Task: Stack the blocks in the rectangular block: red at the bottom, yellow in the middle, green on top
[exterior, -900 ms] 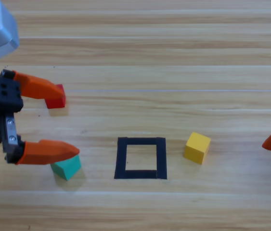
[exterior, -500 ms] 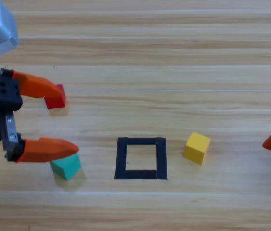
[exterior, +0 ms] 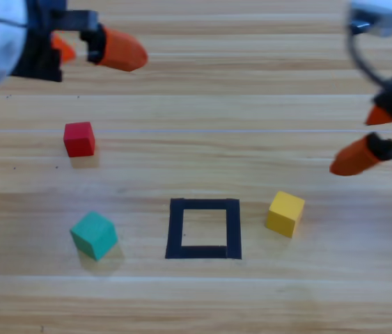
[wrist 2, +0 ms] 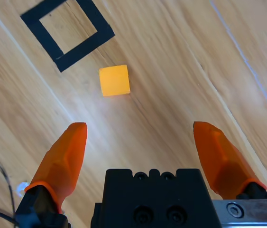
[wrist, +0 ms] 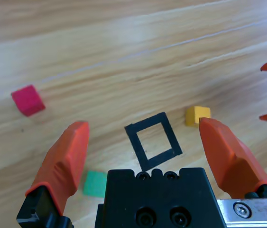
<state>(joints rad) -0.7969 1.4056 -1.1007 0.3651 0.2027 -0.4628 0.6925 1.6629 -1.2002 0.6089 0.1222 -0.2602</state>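
- While nothing lies between any cube and the tape outline, the wooden table [exterior: 251,83] carries only the three cubes and the outline, all apart from one another.
- Left gripper [exterior: 91,47] hangs at the top left corner, jaws spread wide with nothing between them.
- Red cube [exterior: 79,138] sits on the table at the left, below that gripper and well apart from it.
- Teal-green cube [exterior: 94,235] lies nearer the lower left, turned cornerwise, left of the outline.
- Black tape square [exterior: 204,228] lies flat in the middle, with bare wood inside it.
- Yellow cube [exterior: 285,213] rests just right of the square, not touching the tape.
- Right gripper [exterior: 363,136] hangs at the right edge, jaws wide apart and gripping nothing; the yellow cube lies ahead of it, beyond its tips, in the right wrist view.
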